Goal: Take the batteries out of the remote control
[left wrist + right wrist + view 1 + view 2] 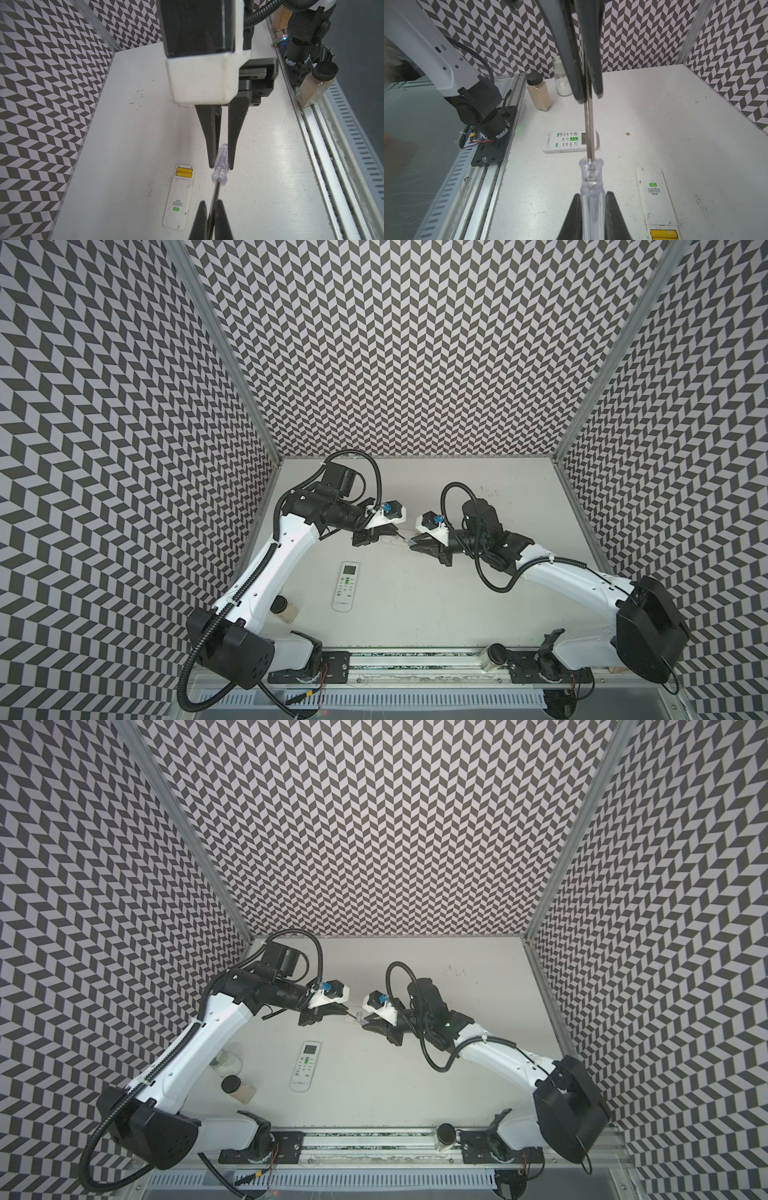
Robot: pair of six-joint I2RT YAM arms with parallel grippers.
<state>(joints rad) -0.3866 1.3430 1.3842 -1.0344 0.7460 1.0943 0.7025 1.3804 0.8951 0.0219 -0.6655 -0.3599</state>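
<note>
The screwdriver (590,187) has a clear, glossy plastic handle and a bright, polished metal shaft. The left pincer (210,222) and right pincer (221,166) look like matt black plastic with a slightly grainy face. The remote control (178,203) is smooth white plastic, and its batteries (184,172) wear a glossy yellow wrap. The surface (135,145) is white, matt and scuffed. A jar (311,91) has clear walls and a ribbed black plastic cap.
</note>
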